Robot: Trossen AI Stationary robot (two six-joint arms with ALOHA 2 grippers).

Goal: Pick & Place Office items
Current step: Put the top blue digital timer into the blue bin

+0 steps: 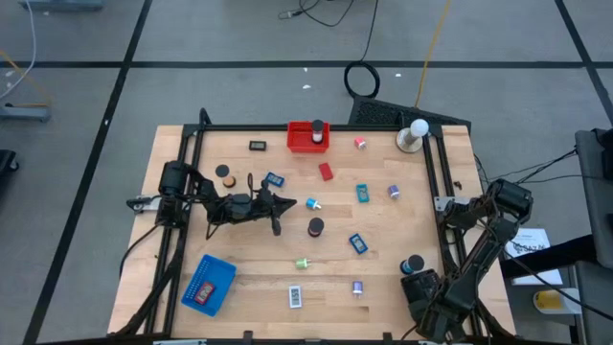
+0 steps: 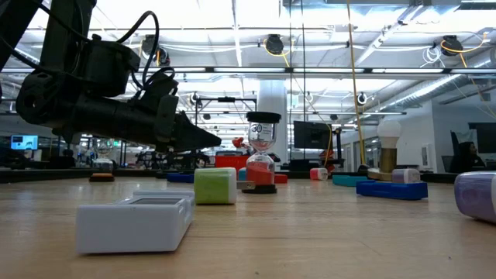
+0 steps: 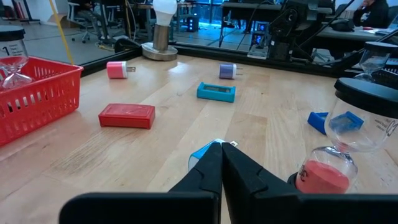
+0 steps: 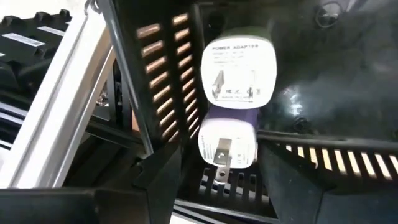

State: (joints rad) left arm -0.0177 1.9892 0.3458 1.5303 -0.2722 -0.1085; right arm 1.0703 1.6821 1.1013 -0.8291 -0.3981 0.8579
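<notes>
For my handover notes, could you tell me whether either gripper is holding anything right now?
Nothing is held. The right gripper stands open over a purple adapter lying in a black tray; the left gripper is shut, empty.

Both arms are dark, nearly black, built of rounded joint housings linked by slimmer tubular sections, with thin black cables looping loosely along them. The left gripper [image 3: 221, 163] ends in two matte black fingers [image 3: 249, 177] that taper to wedge-shaped tips, carried on a flat black bar. The right gripper [image 4: 217, 180] has the same dull black fingers [image 4: 158, 180] with angular, chamfered edges, and the right arm [image 1: 479, 254] shows a blocky black base near the table's right edge.
</notes>
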